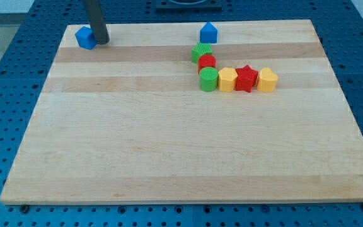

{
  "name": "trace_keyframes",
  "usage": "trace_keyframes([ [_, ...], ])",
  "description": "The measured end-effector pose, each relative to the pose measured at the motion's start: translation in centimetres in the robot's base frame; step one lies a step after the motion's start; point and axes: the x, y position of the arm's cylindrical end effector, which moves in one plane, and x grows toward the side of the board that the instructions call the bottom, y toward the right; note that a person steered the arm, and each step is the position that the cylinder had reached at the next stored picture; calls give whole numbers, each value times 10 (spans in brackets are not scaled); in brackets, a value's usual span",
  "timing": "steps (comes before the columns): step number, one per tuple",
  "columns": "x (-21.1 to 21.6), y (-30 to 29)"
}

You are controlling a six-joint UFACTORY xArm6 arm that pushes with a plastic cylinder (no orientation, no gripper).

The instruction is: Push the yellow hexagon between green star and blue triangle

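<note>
Wooden board (181,157) is lying across a blue perforated bench (5,69), filling most of the view; the dark rod is coming down at the view's top left, and my tip (101,41) is resting on the board right against the right side of a blue block (85,38) near the top-left corner, whose exact shape I cannot make out; the rod is carrying no fingers, so nothing is spreading or pinching. A cluster of blocks is sitting right of centre near the top, well apart from my tip; a green star (201,52) is heading it, with a red block (207,62) touching it just below and a green cylinder (208,80) under that; running to the view's right in a row are a yellow hexagon (227,80), a red star (246,79) and a second yellow block (267,80), each touching the next. A blue triangle (208,33) is standing alone just above the green star.
</note>
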Motion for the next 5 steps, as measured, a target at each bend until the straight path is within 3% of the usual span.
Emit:
trace_keyframes([
  [2,4,21],
  [5,84,60],
])
